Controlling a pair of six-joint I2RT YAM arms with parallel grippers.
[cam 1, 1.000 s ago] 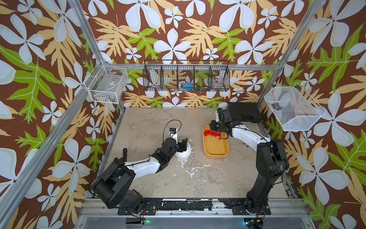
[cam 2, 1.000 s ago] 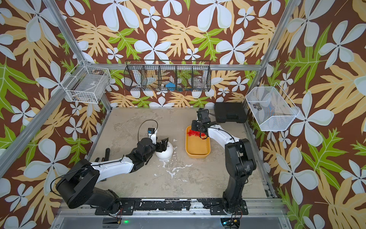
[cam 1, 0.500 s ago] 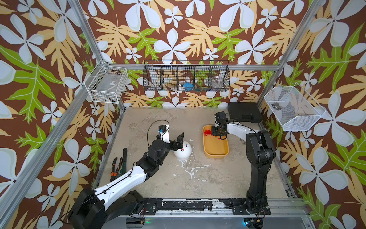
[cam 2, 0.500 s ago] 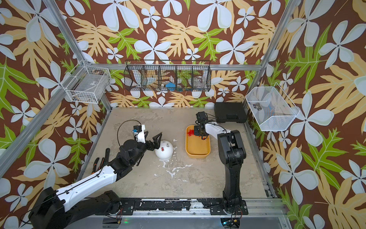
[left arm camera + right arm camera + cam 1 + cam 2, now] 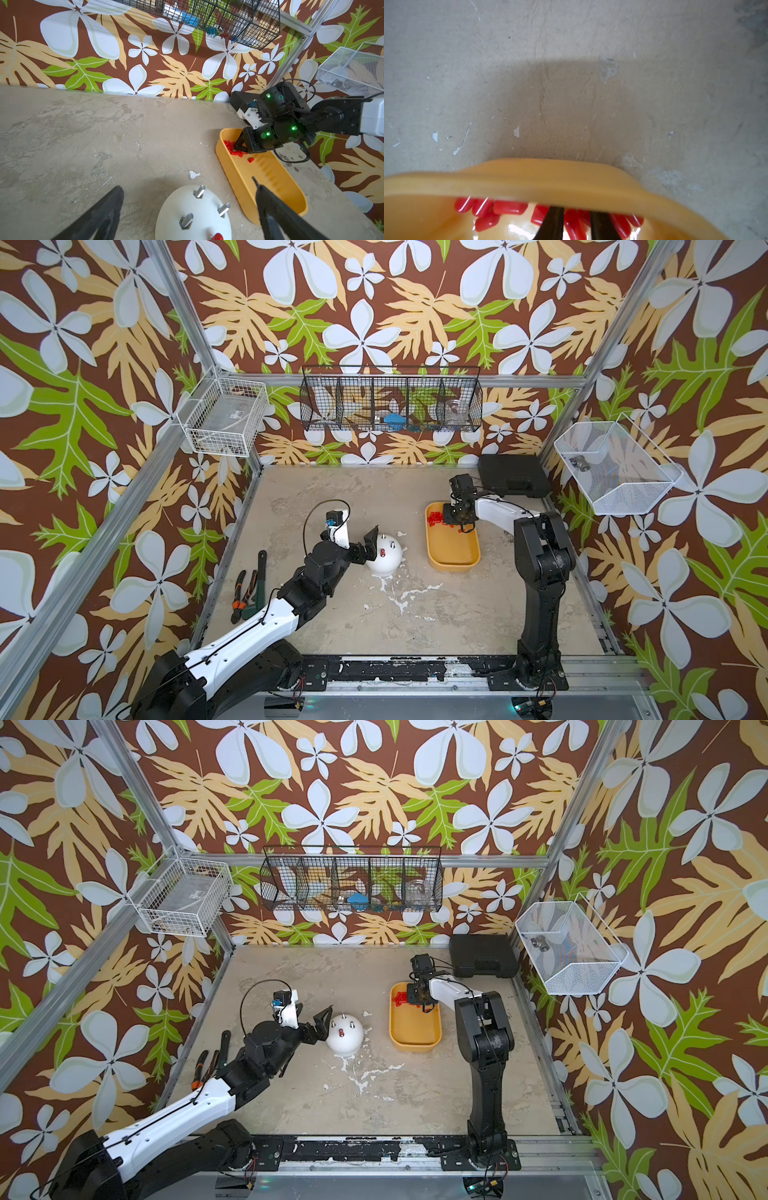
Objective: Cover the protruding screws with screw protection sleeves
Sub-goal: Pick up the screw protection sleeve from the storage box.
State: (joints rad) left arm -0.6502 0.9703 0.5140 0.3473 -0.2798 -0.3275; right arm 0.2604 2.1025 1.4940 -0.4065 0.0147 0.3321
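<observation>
Left of the white dome [image 5: 384,558], the left gripper [image 5: 187,199] hovers with jaws spread wide; three bare screws [image 5: 199,191] stand proud of the dome beside one already wearing a red cap [image 5: 217,236]. Right of the dome, in the yellow tray [image 5: 453,549], the right gripper [image 5: 576,223] has its jaws narrowed around one cap in the heap of red caps [image 5: 508,207]. The caps look light, soft and slick, best pinched across the middle.

Glossy red plastic sleeves [image 5: 510,207] in a smooth orange plastic tray [image 5: 270,182]; shiny metal screws [image 5: 199,191] on a matt white dome [image 5: 187,203]; rough, scuffed desk [image 5: 374,497].
</observation>
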